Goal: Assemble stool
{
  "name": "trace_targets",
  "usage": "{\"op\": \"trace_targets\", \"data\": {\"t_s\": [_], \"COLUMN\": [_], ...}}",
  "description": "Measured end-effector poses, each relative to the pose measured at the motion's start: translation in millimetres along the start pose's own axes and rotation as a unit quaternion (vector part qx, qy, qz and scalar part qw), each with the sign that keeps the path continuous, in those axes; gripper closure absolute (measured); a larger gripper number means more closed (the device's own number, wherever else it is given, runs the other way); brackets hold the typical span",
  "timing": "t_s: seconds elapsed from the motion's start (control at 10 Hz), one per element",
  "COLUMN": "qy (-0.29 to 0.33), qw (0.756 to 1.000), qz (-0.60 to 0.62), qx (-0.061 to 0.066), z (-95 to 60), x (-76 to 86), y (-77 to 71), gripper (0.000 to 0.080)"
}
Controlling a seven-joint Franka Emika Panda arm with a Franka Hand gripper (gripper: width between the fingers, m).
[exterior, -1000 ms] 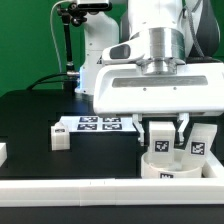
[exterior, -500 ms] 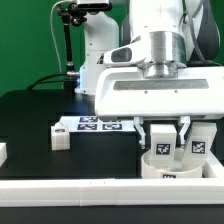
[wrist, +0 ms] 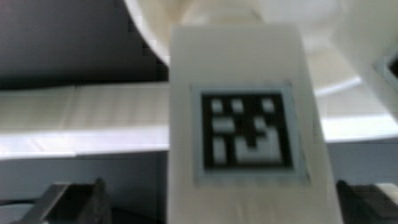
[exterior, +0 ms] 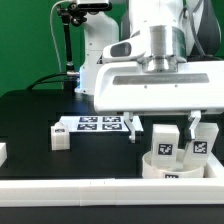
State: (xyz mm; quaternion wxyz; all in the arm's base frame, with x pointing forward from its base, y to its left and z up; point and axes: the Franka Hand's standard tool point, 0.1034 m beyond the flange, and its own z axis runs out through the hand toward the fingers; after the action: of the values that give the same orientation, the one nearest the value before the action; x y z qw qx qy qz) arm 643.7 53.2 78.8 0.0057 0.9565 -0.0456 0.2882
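The stool's round white seat lies near the front rail at the exterior view's right. A white leg block with a marker tag stands upright on it, and a second leg stands beside it to the right. My gripper hangs over the first leg, open, with its fingers well apart on either side and clear of the block. In the wrist view that leg fills the middle, with gaps between it and the dark fingertips. A third leg block lies loose on the table to the left.
The marker board lies flat behind the loose leg. A long white border rail runs along the table's front edge, and a small white piece sits at the far left. The robot base stands behind.
The jaws have spread wide and let go of the leg block, which stays standing on the seat. The arm has hardly moved.
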Motion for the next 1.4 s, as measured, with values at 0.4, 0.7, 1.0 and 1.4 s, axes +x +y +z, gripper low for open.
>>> {"op": "trace_targets", "data": {"t_s": [0.4,0.7,1.0,1.4], "qy": [-0.003,-0.008,-0.029,-0.194], "qw": [1.0,1.0,1.0,0.981], "qz": [-0.004,-0.003,-0.003,0.012], "qx": [0.006,0.006,0.008,0.014], "z": [-19.9,-19.4,-17.3,-12.8], "x": [23.0,24.2,21.5,4.3], "y": [3.5,3.8,2.4,5.7], "gripper": [0.0151,0.015,0.015,0.015]}}
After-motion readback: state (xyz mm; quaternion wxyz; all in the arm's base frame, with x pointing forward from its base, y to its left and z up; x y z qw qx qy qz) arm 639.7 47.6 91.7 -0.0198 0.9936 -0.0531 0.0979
